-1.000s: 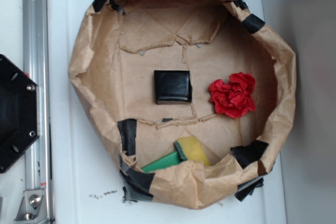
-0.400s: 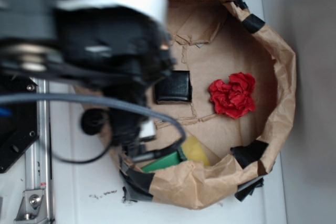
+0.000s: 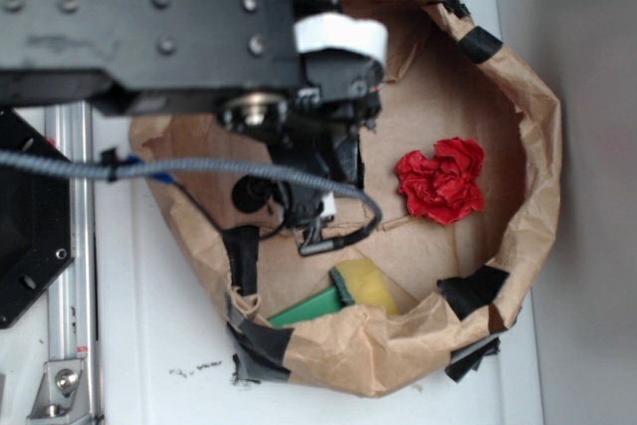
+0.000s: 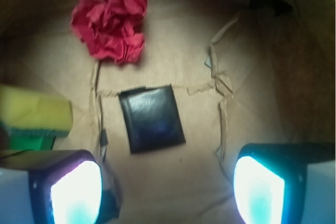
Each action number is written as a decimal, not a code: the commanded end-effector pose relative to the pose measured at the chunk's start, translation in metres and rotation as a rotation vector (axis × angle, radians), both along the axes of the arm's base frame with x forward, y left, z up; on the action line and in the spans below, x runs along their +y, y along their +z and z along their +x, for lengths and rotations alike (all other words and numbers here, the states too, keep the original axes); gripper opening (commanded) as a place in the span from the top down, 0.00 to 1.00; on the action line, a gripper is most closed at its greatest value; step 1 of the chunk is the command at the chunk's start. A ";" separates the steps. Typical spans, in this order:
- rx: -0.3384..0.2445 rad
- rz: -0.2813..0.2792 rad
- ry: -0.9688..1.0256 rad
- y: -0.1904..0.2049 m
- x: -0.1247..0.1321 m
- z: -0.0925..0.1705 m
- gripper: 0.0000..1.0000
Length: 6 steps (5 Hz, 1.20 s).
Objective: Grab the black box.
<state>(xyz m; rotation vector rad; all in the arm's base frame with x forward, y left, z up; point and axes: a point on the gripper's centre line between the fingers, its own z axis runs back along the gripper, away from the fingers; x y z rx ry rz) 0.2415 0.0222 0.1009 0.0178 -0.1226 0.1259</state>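
The tool (image 4: 168, 182) hangs wide open above the black box (image 4: 151, 118), which lies flat on the paper basket's (image 3: 528, 136) floor between the fingers (slightly off-centre). A skewed descent could nudge it aside. In the exterior view the arm hides nearly all of it.

So inside the paper bowl (image 3: 537, 146): one black box (image 4: 151, 118), one red paper ball (image 4: 113, 19), one yellow-green sponge (image 4: 32, 119).
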 end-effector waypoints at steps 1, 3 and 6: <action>-0.026 0.006 0.021 0.006 0.009 0.002 0.00; 0.050 0.060 0.037 -0.030 0.015 0.004 0.00; 0.100 -0.008 -0.100 -0.078 -0.026 0.011 0.00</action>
